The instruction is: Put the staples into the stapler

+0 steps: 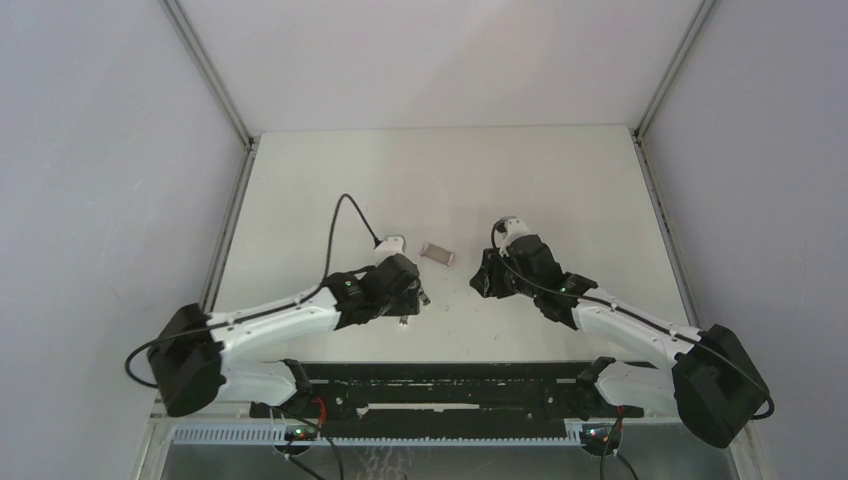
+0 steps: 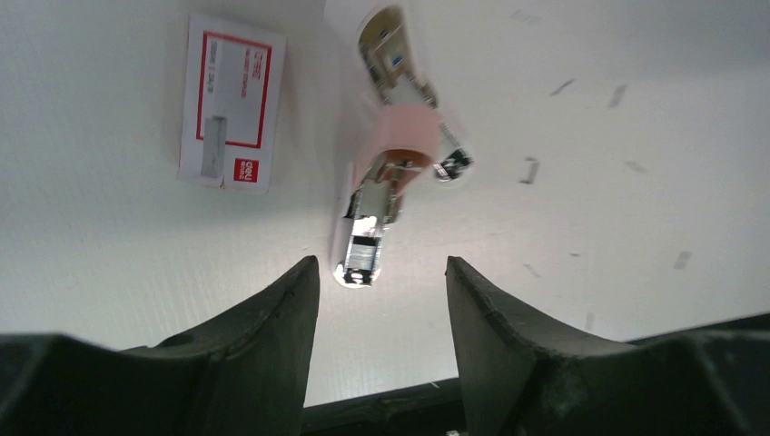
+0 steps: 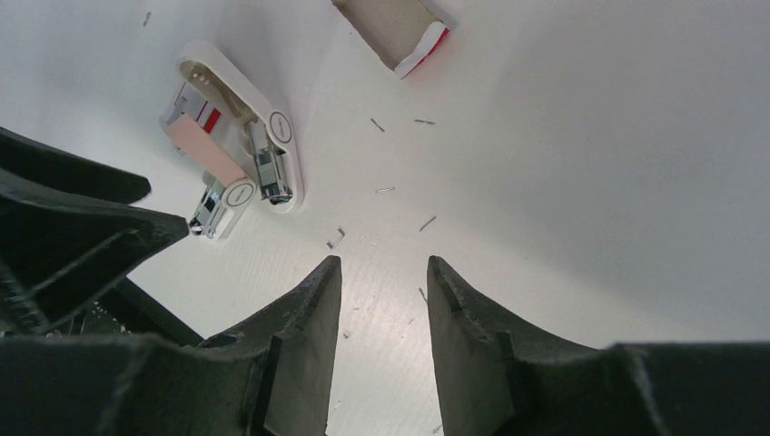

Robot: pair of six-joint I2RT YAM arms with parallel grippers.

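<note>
Above the counter (image 1: pixel 440 180), the overhead view shows the left tool (image 1: pixel 418 297) and right tool (image 1: pixel 483 281) held low, with the staple box (image 1: pixel 438 254) lying between and just beyond them. From the left wrist, the left tool (image 2: pixel 380 265) is parted and empty, and the opened stapler (image 2: pixel 404 132) lies just past its fingertips. From the right wrist, the right tool (image 3: pixel 382 263) is parted and holds nothing. The stapler (image 3: pixel 238 150) lies to its left among loose staples (image 3: pixel 386 190).

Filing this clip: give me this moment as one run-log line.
left gripper open, empty, over stapler | right gripper open, empty | stapler lying open | staple box nearby | loose staples scattered
</note>
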